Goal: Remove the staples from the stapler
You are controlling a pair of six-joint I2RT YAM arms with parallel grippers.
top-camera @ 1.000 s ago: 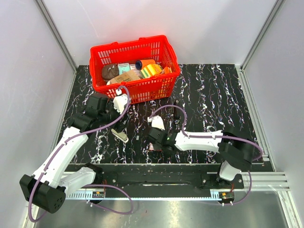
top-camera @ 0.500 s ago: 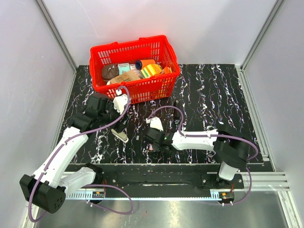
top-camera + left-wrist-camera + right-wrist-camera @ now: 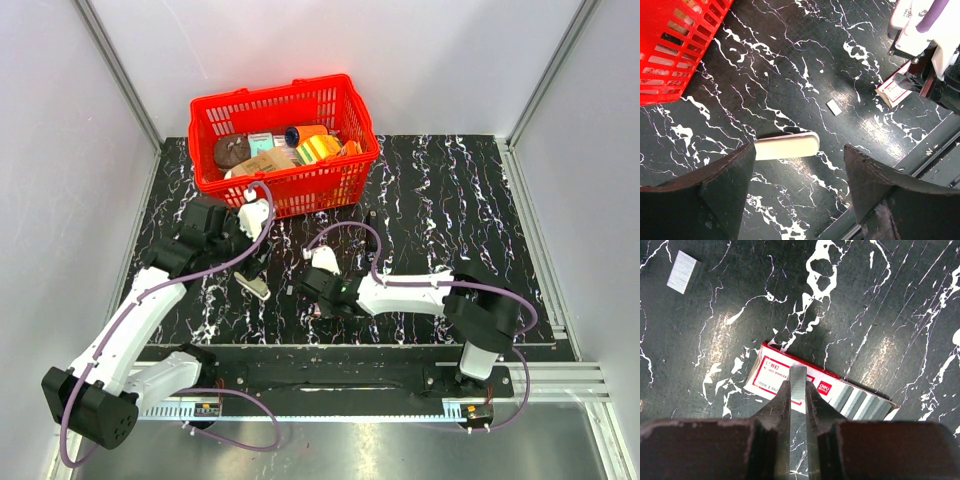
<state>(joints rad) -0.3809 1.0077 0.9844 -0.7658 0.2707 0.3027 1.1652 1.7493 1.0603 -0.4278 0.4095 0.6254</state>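
The cream stapler (image 3: 257,287) lies flat on the black marble table; in the left wrist view (image 3: 785,146) it sits between and just beyond my fingers. My left gripper (image 3: 251,264) (image 3: 799,156) is open and empty above it. My right gripper (image 3: 318,298) (image 3: 798,386) is shut on a grey strip of staples (image 3: 798,376), held just over a red-and-white staple box (image 3: 771,376) whose drawer with more strips is pulled out to the right. The box also shows in the left wrist view (image 3: 894,90).
A loose short strip of staples (image 3: 683,272) (image 3: 833,107) lies on the table between stapler and box. A red basket (image 3: 285,195) full of items stands at the back left. A small dark object (image 3: 372,216) lies behind the right arm. The table's metal front edge is near.
My right gripper has closed on the staple strip. The left arm and the stapler have not moved.
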